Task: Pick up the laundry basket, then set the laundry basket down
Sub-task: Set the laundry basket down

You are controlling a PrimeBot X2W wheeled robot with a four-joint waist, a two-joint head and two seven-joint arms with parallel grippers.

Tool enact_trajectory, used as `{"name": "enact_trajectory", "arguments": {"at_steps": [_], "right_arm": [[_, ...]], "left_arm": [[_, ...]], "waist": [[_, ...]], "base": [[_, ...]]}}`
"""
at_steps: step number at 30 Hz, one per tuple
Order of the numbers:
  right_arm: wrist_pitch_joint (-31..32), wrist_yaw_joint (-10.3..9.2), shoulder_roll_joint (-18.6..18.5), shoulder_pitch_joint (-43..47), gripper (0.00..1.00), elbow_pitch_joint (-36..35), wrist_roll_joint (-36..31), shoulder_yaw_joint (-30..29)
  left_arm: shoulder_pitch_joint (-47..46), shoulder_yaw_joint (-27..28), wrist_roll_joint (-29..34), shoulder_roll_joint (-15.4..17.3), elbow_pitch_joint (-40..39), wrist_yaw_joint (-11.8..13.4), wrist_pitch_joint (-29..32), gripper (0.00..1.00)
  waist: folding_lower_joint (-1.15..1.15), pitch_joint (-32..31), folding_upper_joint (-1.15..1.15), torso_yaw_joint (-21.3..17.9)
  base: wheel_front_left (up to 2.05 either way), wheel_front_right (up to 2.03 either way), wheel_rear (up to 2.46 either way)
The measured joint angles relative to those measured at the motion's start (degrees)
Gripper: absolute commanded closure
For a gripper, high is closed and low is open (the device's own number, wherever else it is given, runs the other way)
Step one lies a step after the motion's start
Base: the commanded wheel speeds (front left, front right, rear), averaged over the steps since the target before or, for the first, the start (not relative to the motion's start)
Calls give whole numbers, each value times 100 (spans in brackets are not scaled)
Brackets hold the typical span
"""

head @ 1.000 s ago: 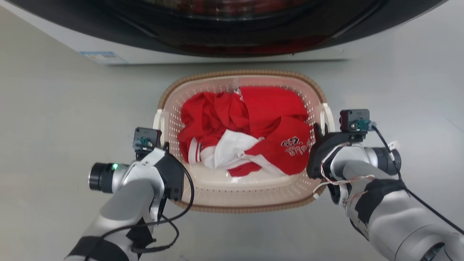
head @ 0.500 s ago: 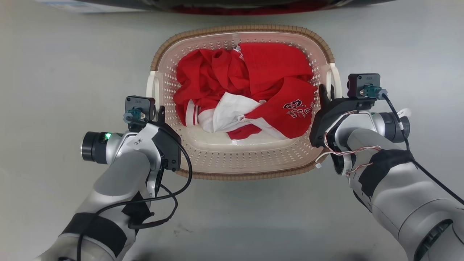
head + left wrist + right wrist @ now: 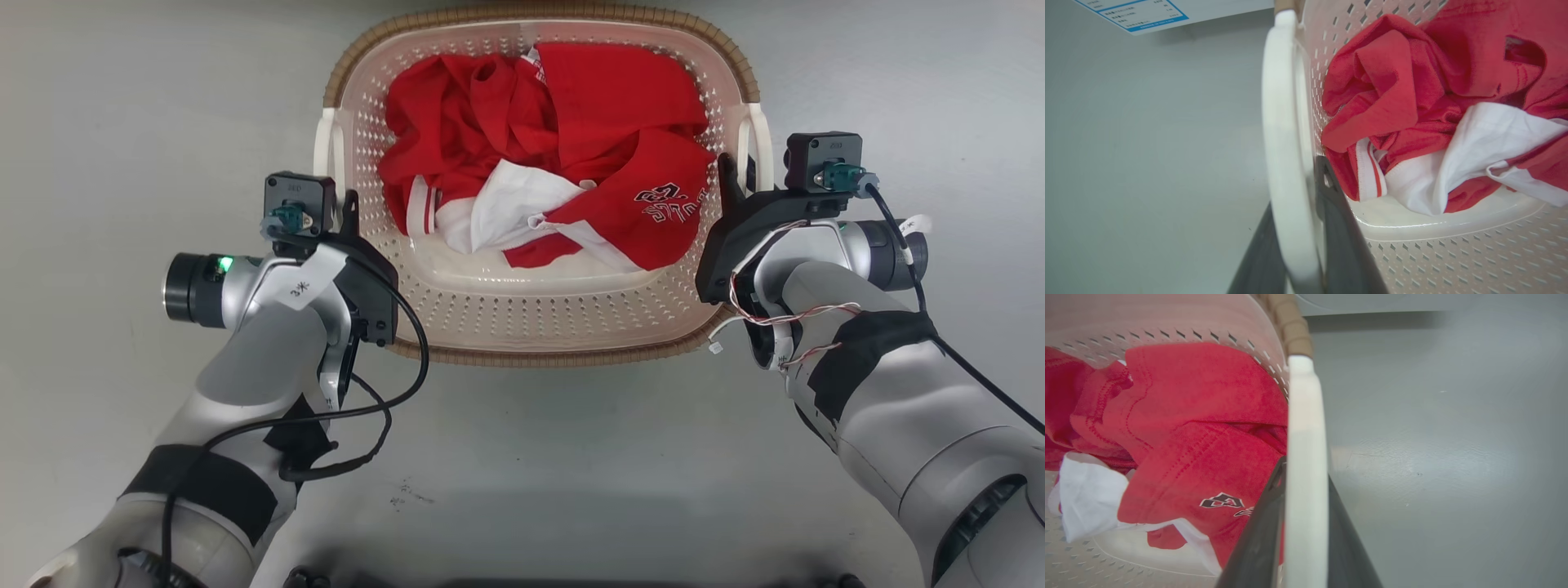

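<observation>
A: Gripping both handles so we lift level: left gripper clamped on the left white handle, right gripper likewise on the right handle.
B: Agreed. Our laundry basket sits between our arms, red clothes inside; can't tell whether it's off the floor.

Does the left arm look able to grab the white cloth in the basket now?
Probably not: the left gripper is clamped on the handle of the laundry basket and must let go first; the white cloth lies uncovered.
</observation>
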Motion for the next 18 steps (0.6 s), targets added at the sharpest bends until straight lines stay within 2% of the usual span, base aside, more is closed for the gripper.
{"name": "enact_trajectory", "arguments": {"at_steps": [10,15,16,17,18], "right_arm": [[-84,0,0,-7,100,-8,0,36],[-97,0,0,-6,55,7,-4,58],[-97,0,3,-6,40,10,-9,66],[-97,0,10,-6,17,12,-9,70],[-97,0,20,-5,17,18,-9,74]], "left_arm": [[-73,2,49,-18,115,-8,-126,100],[-76,23,49,-23,142,-53,-172,100],[-76,29,48,-25,146,-53,-174,98],[-76,33,48,-32,152,-53,-174,89],[-76,36,48,-37,156,-52,-175,89]], "waist": [[0,94,-1,38],[0,83,0,49],[0,76,0,52],[0,68,0,56],[0,60,0,59]], "base": [[0,0,0],[0,0,0],[0,0,0],[0,0,0],[0,0,0]]}}
